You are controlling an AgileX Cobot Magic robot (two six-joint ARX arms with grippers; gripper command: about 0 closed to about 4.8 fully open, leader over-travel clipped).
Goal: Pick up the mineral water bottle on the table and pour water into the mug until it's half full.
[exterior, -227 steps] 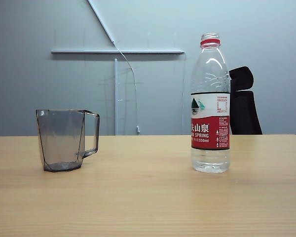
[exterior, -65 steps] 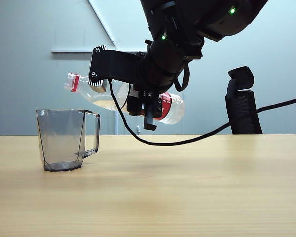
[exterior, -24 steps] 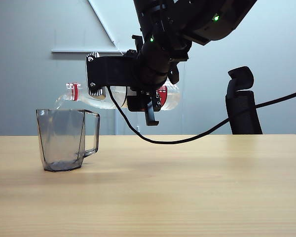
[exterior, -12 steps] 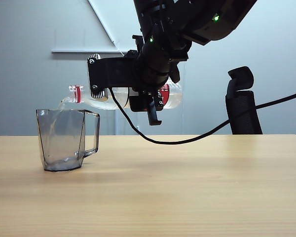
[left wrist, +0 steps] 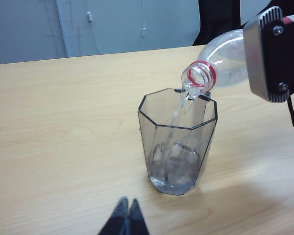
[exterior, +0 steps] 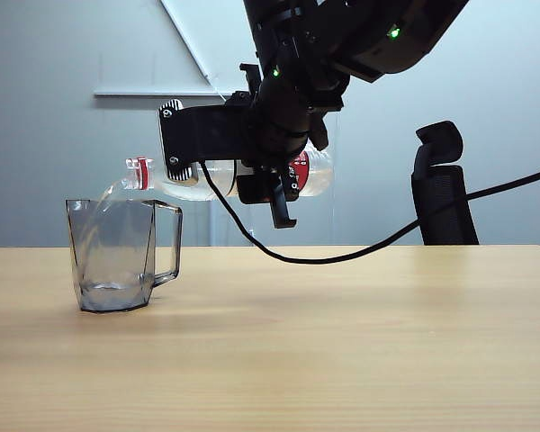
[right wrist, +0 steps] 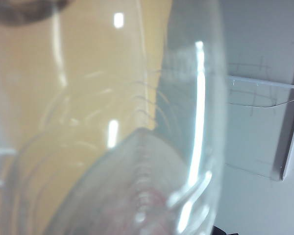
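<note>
Right pincer [exterior: 274, 184] is clamped around the middle of the bottle [exterior: 198, 177], holding it nearly flat above the desk [exterior: 360, 342] with its mouth just over the mug [exterior: 117, 255] rim, water [left wrist: 179, 108] streaming in. Left pincer [left wrist: 126, 220] sits closed, low and near the mug. Only a shallow pool so far, so I'd keep this tilt steady, mouth inside the rim, and level off around half.
</note>
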